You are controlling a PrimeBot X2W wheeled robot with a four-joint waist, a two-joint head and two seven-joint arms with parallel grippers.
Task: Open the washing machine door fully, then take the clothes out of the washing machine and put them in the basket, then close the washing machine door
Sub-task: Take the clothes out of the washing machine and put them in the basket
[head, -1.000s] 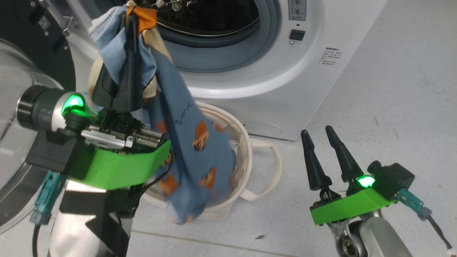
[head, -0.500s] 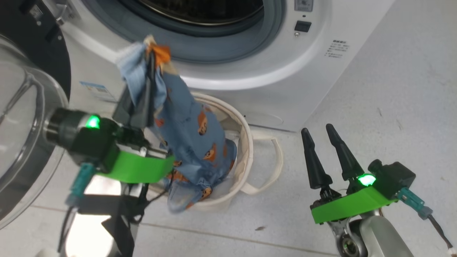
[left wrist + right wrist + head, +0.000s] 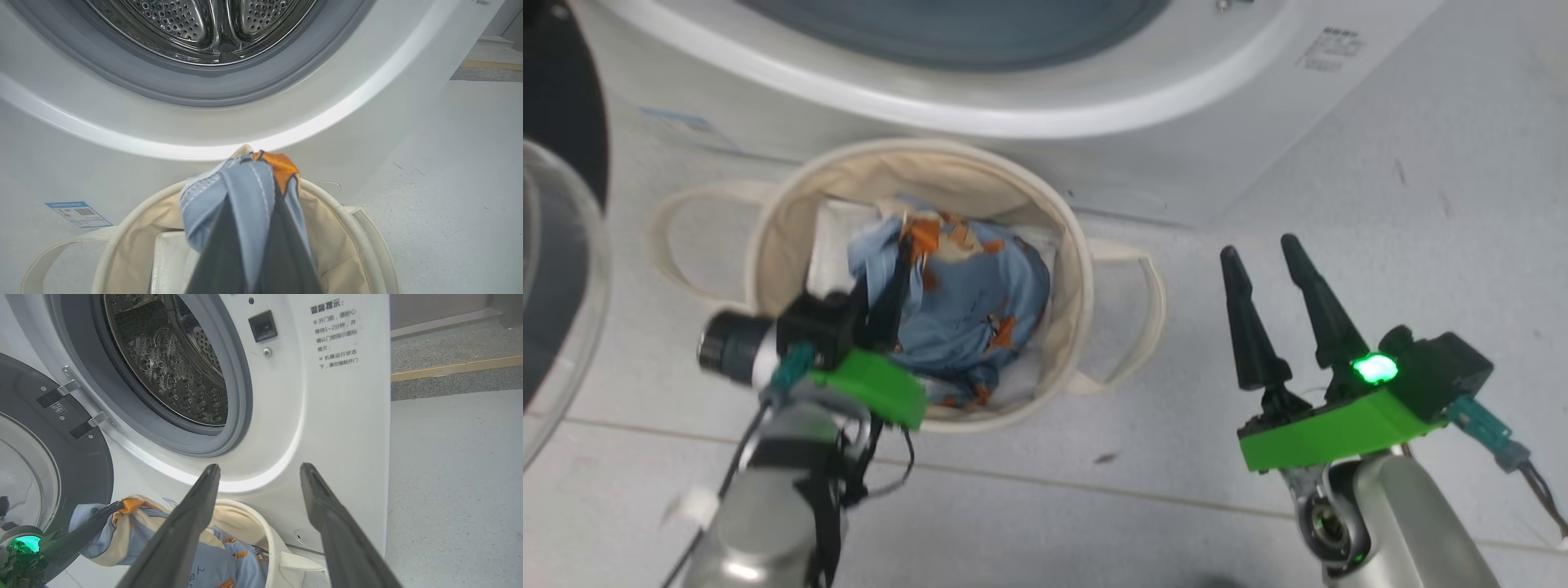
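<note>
The left gripper, a pair of long dark fingers, is clamped tight on the top fold of the light blue fabric bundle with orange and cream patches. The fingers are above the mouth of the round cream canvas basket. Most of the bundle lies inside the basket, on a plain white folded sheet at its bottom. In the left wrist view the pinched fold, blue with an orange tip, stands up past the fingertips in front of the far rim of the basket.

The right gripper has its fingers spread wide and holds nothing. It hovers over the pale grey floor on the right of the basket, apart from the right loop handle, with the fingers pointing towards the machine.

The basket stands on the floor just in front of the big white front-loading washing machine. Whether the two touch cannot be told. The grey rubber ring and the perforated steel drum are exposed. The large round door with glossy black rim and clear glass centre is swung open on its hinges at the left of the opening. A small blue label is on the machine front, low on the left; printed text is on the right.
</note>
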